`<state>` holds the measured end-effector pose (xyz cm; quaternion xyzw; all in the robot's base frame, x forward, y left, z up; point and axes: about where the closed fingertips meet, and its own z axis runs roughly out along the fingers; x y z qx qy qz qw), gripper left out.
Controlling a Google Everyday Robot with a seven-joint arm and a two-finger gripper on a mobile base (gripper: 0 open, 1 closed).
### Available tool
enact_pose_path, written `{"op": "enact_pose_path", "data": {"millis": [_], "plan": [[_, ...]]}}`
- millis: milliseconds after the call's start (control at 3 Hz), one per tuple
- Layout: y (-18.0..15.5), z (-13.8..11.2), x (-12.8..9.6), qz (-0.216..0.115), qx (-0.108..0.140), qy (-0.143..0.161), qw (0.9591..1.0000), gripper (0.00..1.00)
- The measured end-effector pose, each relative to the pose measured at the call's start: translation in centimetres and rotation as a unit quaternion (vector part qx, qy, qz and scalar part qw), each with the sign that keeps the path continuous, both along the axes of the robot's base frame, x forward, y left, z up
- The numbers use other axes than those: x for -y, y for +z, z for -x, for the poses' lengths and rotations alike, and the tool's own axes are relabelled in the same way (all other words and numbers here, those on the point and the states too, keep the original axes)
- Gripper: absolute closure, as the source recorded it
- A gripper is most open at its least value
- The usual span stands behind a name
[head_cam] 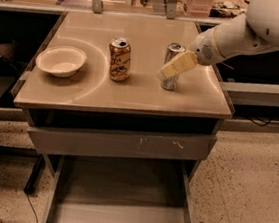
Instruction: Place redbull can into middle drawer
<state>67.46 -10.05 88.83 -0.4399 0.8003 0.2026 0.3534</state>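
Note:
The redbull can, slim and silver-grey, stands upright on the tabletop right of centre. My gripper reaches in from the right and overlaps the can's middle, its cream tip lying across the can's front. The middle drawer is pulled open below the table, and its bare grey floor holds nothing. It lies in front of and below the can.
A shorter gold-brown can stands left of the redbull can. A white bowl sits at the table's left. A shut drawer front with yellowish scratches is above the open drawer. Shelving and clutter stand behind the table.

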Motion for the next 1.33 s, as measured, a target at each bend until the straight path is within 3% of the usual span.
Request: {"op": "enact_pose_path", "data": {"millis": [333,667,1333], "plan": [[-0.02,-1.13,-1.79,-0.027,0.007,0.006,0.9996,0.00],[-0.03,-1.31,-2.10,-0.032,0.008,0.007,0.9994,0.13],[-0.03,-1.31,-2.11,-0.032,0.008,0.007,0.9994,0.60]]}}
